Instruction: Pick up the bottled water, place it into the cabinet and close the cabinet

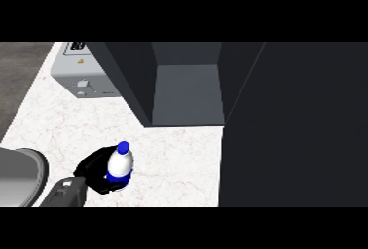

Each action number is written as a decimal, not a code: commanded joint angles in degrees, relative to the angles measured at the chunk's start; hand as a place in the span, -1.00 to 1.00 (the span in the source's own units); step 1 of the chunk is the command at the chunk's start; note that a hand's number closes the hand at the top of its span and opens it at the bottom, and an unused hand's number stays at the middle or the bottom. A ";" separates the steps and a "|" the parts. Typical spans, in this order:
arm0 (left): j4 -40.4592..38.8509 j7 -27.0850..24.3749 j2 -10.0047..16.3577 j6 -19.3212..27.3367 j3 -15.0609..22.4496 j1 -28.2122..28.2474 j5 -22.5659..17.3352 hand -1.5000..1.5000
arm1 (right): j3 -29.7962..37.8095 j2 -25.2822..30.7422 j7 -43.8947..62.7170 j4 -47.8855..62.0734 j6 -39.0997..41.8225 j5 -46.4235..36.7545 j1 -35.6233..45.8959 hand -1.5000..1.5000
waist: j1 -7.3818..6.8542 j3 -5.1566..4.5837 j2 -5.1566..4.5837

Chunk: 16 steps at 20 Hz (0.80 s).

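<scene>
**Item 1. Bottled water** [120, 164]. White body with a blue cap [123, 145] and a blue band [118, 180] round the base. The long axis runs almost upright in the head view, with the cap toward 12 o'clock, leaning a touch to 1 o'clock. Print on the band is too small to read. It sits at about 8 o'clock from the view's centre, over the pale marbled surface [179, 155]. Whether its base touches the surface is hidden by the hand.

**Item 2. Left hand** [92, 168]. Black, at 9 o'clock of the bottle and touching it. The fingers [108, 186] are curled round the lower body and base, holding the bottle. The grey forearm [66, 192] trails off toward 7 o'clock.

**Item 3. Cabinet** [187, 97]. Dark, at 12 to 1 o'clock of the bottle and well apart from it. It is open, showing a grey interior.

**Item 4. Cabinet door** [295, 126]. A large dark panel swung out, filling the view at 3 o'clock.

**Item 5. Grey appliance** [86, 73]. At 11 o'clock, just beside the cabinet's left wall. It carries small marks, one of them orange, none legible.

**Item 6. Grey rounded object** [18, 175]. At 9 o'clock of the hand, cut by the view's left edge.
</scene>
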<state>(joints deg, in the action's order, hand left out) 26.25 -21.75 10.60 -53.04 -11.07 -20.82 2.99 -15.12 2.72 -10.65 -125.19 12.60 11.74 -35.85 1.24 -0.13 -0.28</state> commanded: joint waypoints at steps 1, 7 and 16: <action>-1.35 -6.34 -1.39 -9.28 1.41 -0.81 -0.22 1.00 | -0.23 0.42 0.48 -0.38 -0.23 -0.75 -0.06 -1.00 | 0.16 -0.07 -0.06; -0.42 -9.45 1.18 -9.59 1.78 0.15 -1.20 1.00 | -3.25 -0.48 -2.22 1.95 0.04 -2.88 -1.90 -1.00 | 0.20 -0.07 0.03; 3.38 -12.46 -3.06 18.32 -14.87 2.92 -15.66 1.00 | 0.59 0.15 -1.73 0.52 -0.36 0.34 -1.32 -1.00 | -1.11 0.11 0.36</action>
<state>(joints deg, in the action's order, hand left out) 29.02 -30.09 8.49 -36.41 -21.32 -18.01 -8.06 -14.92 2.72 -11.69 -124.55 11.94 11.30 -36.51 -0.07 -0.09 -0.04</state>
